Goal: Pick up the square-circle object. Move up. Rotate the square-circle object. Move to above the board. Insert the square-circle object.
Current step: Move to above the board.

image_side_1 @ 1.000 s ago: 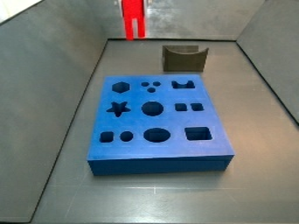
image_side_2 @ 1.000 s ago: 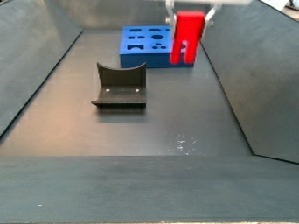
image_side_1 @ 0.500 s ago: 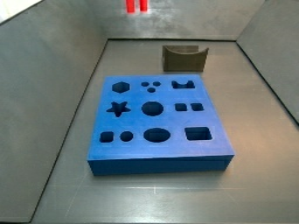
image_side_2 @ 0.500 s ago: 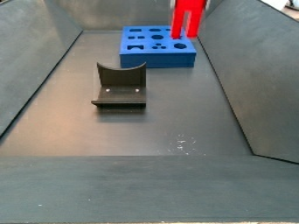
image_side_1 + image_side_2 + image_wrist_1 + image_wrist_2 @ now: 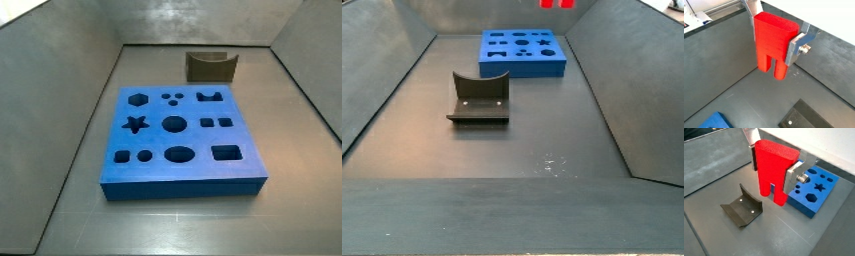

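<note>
1. One gripper (image 5: pixel 775 39), jaws clamped on the square-circle object (image 5: pixel 773 42); peg hangs forked end down, high over the floor (image 5: pixel 80 140), only its tip showing in a side view (image 5: pixel 557 4).
2. Step looks like lift/rotate: finish turning w/ height kept, before crossing to the board (image 5: pixel 181 140).
3. Board sits mid-floor; holder (image 5: pixel 210 66) by the back wall. Open room all round, so no reason to drop early.

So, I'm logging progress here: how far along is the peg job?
Pickup and lift look done: the gripper holds the square-circle object high above the floor, its prongs pointing down, and the grey holder sits empty. Moving above the board and inserting remain; its holes all show empty.
</note>
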